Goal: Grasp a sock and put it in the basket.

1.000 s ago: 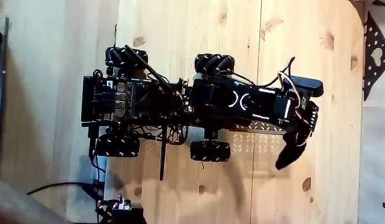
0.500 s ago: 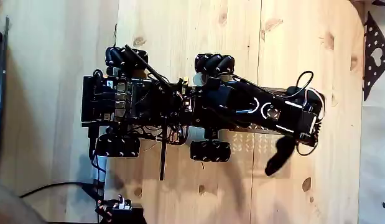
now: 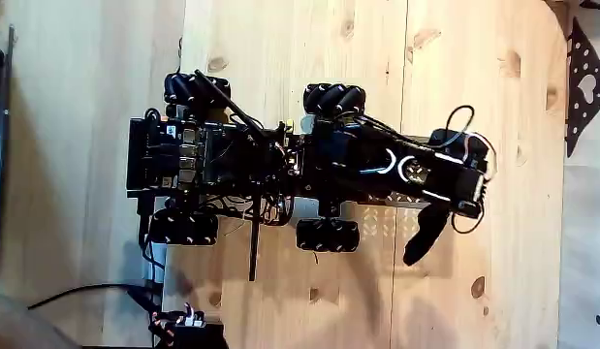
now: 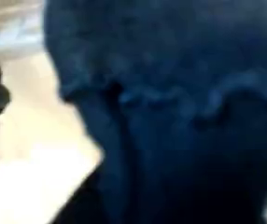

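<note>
Overhead, in the fixed view, a black wheeled robot base [image 3: 232, 165] sits on a pale wooden tabletop [image 3: 280, 48], its black arm with white markings [image 3: 396, 165] stretched out to the right. At the arm's far end the gripper [image 3: 453, 202] holds a limp black fabric sock [image 3: 424, 235], jaws closed on its upper end, and the sock dangles down-left over the shallow perforated grey metal basket [image 3: 382, 225] that juts out beside the base's lower right wheel [image 3: 327, 235].

In the wrist view, dark, blurred sock fabric [image 4: 171, 112] hangs close before the lens, pale wood at its left.
</note>
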Tool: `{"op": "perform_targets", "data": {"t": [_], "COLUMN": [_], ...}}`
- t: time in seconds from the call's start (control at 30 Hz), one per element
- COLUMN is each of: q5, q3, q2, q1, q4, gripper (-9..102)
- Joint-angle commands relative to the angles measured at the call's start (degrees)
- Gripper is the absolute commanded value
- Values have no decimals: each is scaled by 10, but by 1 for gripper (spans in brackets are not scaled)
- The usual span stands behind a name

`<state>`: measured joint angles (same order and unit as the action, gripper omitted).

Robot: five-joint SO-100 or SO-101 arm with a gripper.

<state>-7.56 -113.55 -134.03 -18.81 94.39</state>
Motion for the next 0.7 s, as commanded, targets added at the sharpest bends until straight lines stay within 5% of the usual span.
{"op": "perform_targets", "data": {"t": [0.0,0.67], "q5": [-5,-7], "q3": [-1,-2], "q2": [-35,-140], "q1": [15,107], "q4": [-8,-1], "gripper": [1,0]}}
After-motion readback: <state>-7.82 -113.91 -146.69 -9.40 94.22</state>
